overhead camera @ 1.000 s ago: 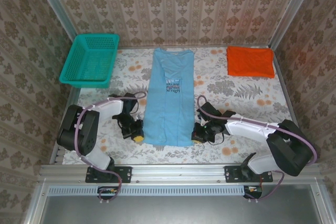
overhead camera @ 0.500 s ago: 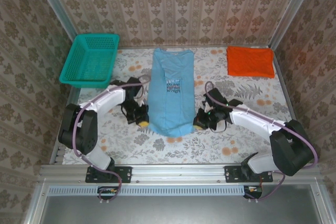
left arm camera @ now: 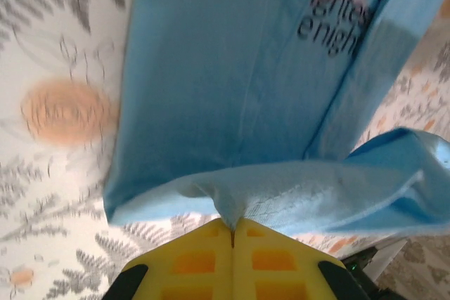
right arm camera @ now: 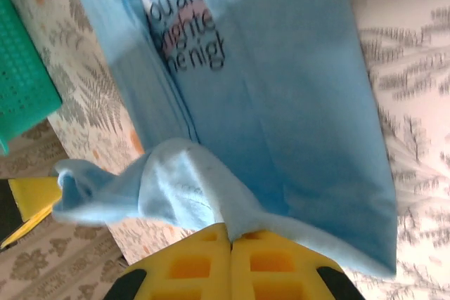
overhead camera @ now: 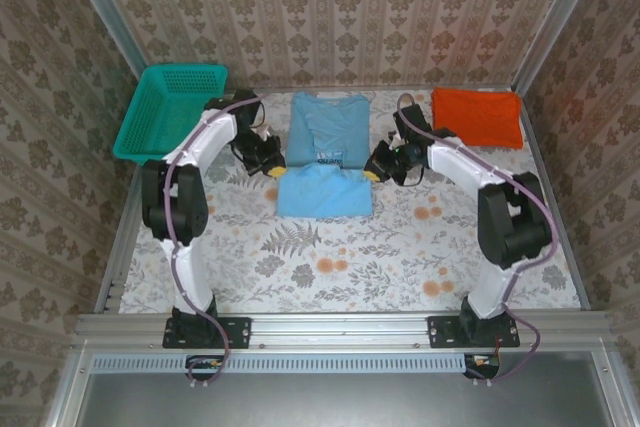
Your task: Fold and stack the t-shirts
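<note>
Because the light blue t-shirt (overhead camera: pixel 322 187), half-folded on the desk (overhead camera: pixel 420 247) near the teal basket (overhead camera: pixel 150 144), looks limp and light, I judge its hem corners best, where left tool (left arm camera: pixel 232 226) and right tool (right arm camera: pixel 230 233) each pinch cloth.

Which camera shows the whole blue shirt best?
The top external view: the whole blue shirt lies there, half folded. Each wrist view shows a close patch of it: some lettering and the hem pinched in yellow fingers.

A lab test cell, dressed homelike. Aluminium rails (overhead camera: pixel 330 329) cross the bottom edge; wallpaper panels (overhead camera: pixel 330 17) enclose a floral tabletop (overhead camera: pixel 400 267).
</note>
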{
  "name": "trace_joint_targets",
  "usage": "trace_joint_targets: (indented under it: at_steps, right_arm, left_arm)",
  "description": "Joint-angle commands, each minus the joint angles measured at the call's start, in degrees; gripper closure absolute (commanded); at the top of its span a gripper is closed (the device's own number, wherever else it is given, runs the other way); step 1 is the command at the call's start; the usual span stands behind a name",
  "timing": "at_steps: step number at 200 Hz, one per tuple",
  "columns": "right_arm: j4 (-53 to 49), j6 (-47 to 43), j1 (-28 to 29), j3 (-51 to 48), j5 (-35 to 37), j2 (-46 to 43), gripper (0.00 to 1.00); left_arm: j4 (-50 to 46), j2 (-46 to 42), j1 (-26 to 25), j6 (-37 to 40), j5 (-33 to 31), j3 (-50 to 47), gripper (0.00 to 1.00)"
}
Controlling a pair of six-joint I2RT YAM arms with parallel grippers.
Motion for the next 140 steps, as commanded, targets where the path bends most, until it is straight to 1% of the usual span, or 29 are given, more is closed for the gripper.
trace_joint_targets:
  at_steps: [1,33,55,74,100,107,118,126,140]
  right_arm:
    - [-4.6,0.7,-1.8,6.3,-1.9,6.8,1.00]
    - [-7.8,-0.2,-3.2,15.4,-2.2,15.7,1.00]
    - [-10.7,-0.9,-3.7,21.3,-2.2,20.4,1.00]
    - [-12.0,-0.8,-3.9,25.0,-2.6,23.0,1.00]
    - [-12.6,0.7,-4.6,27.5,-2.7,25.1,1.00]
    - [-12.3,1.4,-4.8,27.8,-3.0,25.6,0.96]
    - [-11.8,2.7,-5.1,28.1,-3.9,26.2,0.86]
    - [-11.7,3.4,-5.5,28.3,-4.0,26.3,0.79]
    - [-12.3,3.5,-6.2,28.5,-3.0,25.6,0.69]
  left_arm:
    - [-2.5,5.3,1.4,-1.1,1.4,6.4,1.00]
    - [-3.3,13.0,2.5,-1.9,1.9,14.6,1.00]
    - [-2.3,16.8,3.0,-2.7,3.7,18.6,1.00]
    - [-4.1,19.4,3.1,-2.3,2.9,22.7,1.00]
    - [-3.2,21.1,3.6,-2.1,3.3,24.5,1.00]
    - [-3.4,21.5,3.7,-2.2,2.7,24.9,1.00]
    - [-3.1,21.8,4.0,-2.8,2.7,24.9,0.98]
    - [-3.0,21.7,4.2,-3.4,2.8,25.0,0.91]
    - [-2.8,20.5,4.3,-3.8,1.1,25.0,0.81]
